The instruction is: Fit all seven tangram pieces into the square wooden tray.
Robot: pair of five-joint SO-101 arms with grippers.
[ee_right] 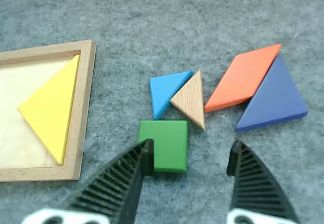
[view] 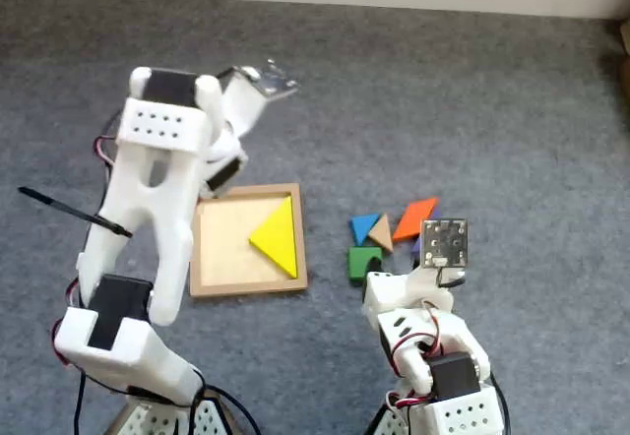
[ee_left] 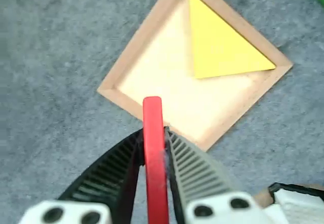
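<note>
Here, a red piece (ee_left: 152,113) is gripped edge-on by the left gripper (ee_left: 153,133) above the wooden tray (ee_left: 135,37) rim, a yellow triangle (ee_left: 220,44) laid flat inside, while the right gripper (ee_right: 191,150) is held spread apart over the green square (ee_right: 163,144), w/ blue triangle (ee_right: 164,89), tan triangle (ee_right: 191,100), orange parallelogram (ee_right: 243,77) & navy triangle (ee_right: 273,100) clustered nearby on carpet (ee_right: 152,16).
</note>
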